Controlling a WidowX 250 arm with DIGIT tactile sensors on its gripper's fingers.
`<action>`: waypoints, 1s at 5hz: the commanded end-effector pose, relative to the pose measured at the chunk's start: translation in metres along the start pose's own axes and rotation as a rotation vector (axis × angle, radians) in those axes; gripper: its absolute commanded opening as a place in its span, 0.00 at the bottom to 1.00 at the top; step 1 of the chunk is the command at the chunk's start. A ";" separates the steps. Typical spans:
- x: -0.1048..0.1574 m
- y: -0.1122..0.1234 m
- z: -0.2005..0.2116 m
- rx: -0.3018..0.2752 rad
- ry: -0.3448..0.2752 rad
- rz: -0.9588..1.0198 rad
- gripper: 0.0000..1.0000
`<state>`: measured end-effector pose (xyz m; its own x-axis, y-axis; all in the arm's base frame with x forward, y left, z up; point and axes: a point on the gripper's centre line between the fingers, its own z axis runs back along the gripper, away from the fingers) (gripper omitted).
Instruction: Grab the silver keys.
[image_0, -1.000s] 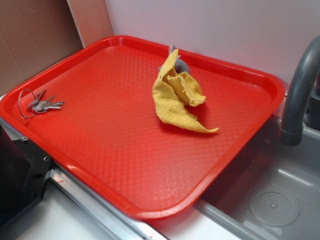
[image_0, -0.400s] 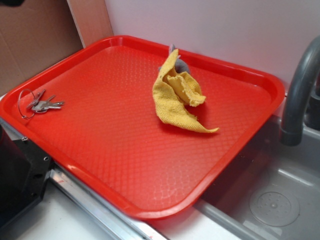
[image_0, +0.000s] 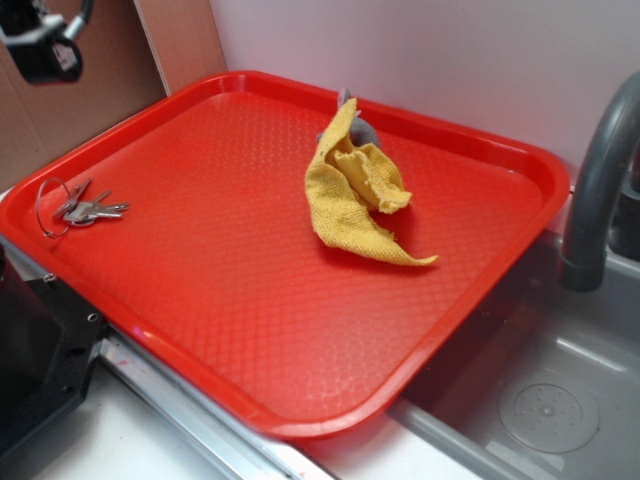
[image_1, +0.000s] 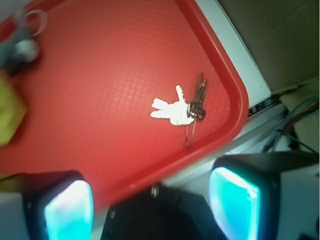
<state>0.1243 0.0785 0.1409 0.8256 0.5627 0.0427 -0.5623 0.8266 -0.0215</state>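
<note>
The silver keys (image_0: 88, 210) lie flat on their thin wire ring near the left corner of the red tray (image_0: 250, 390). In the wrist view the silver keys (image_1: 176, 111) lie near the tray's rounded corner (image_1: 239, 100), well ahead of the gripper (image_1: 150, 207). Its two cyan-lit fingertips (image_1: 67, 210) stand far apart with nothing between them. In the exterior view only part of the black gripper (image_0: 42, 45) shows at the top left, high above the keys.
A crumpled yellow cloth (image_0: 355, 190) lies on the tray's far half, over a grey object (image_0: 362, 130). A grey faucet (image_0: 598, 190) and sink (image_0: 545, 400) are at the right. A black device (image_0: 40, 350) sits at the tray's front left. Cardboard (image_0: 70, 80) stands behind.
The gripper has come into the exterior view at the top left; one second ago it was out of view. The keys and the cloth have not moved.
</note>
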 end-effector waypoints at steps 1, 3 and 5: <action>0.003 0.023 -0.039 0.064 -0.046 0.026 1.00; -0.003 0.032 -0.064 0.050 0.020 -0.056 1.00; 0.004 0.035 -0.085 0.049 0.012 -0.104 1.00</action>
<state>0.1157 0.1037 0.0494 0.8845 0.4665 0.0091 -0.4666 0.8842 0.0229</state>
